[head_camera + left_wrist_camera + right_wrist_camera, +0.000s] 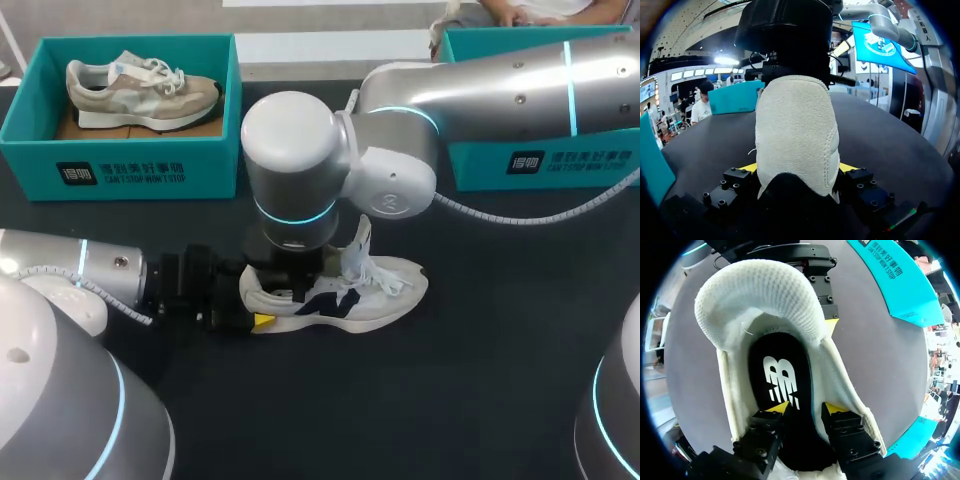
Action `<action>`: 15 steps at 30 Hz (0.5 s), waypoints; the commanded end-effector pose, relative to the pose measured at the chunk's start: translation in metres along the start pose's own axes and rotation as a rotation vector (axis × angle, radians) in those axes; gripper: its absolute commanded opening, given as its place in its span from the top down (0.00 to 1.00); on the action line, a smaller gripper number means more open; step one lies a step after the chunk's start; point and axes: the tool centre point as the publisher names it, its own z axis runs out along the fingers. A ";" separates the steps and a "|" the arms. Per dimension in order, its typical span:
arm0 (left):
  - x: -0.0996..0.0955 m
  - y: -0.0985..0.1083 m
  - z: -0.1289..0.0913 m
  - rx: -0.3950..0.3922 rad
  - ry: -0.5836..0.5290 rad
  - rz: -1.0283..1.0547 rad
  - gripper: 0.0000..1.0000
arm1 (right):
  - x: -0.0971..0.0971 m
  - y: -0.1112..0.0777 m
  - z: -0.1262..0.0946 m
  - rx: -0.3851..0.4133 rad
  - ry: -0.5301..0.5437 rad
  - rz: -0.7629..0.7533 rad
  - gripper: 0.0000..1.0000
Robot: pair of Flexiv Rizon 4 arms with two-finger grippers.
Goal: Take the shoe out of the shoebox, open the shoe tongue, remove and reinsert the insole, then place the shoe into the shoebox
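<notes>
White shoe (372, 292) lying crosswise, toe rightward, heel gripped by left claw (797, 168); right claw (806, 409) open over insole (781, 371)

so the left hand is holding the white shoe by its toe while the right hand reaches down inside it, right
Not quite. The left hand holds the white shoe by its heel, not its toe. The left wrist view shows the heel clamped between the yellow tips. The rest stands: the right hand reaches down inside it.
</notes>
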 end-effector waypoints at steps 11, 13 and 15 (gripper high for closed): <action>0.001 -0.001 0.001 -0.003 0.002 0.001 1.00 | 0.029 -0.003 0.025 0.041 0.059 0.030 1.00; 0.001 -0.001 0.001 -0.003 0.002 0.001 1.00 | 0.030 -0.008 0.018 0.047 0.054 0.052 1.00; 0.001 -0.001 0.001 -0.003 0.002 0.001 1.00 | 0.028 -0.014 0.008 0.052 0.044 0.074 1.00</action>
